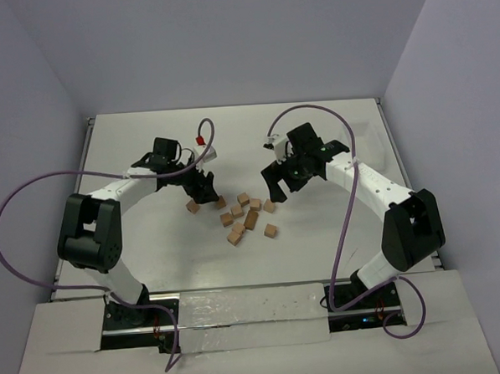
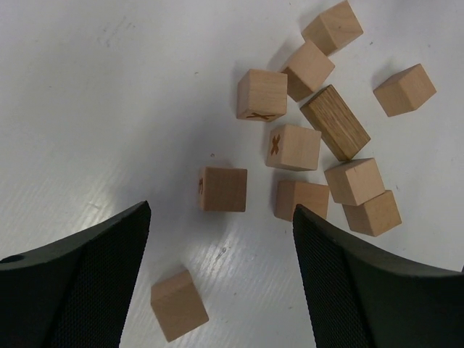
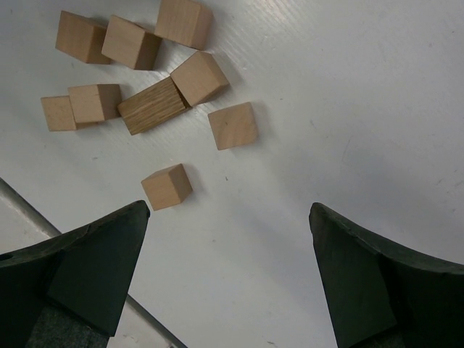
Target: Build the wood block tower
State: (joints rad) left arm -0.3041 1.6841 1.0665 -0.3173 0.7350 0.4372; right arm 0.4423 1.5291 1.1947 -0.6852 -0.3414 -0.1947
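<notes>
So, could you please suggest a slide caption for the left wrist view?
Open left gripper hovers above scattered wood blocks and one darker oblong block on the white table; none stacked yet.

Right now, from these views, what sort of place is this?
Probably a robot test cell in a lab: the left arm and right arm are mounted at a white table, plain walls enclose it, and loose wood blocks lie scattered between them.

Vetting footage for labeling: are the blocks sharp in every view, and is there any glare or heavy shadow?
Top external: wood blocks small but distinct, light even. Left wrist: blocks sharp, shadows soft. Right wrist: blocks sharp, no glare.
</notes>
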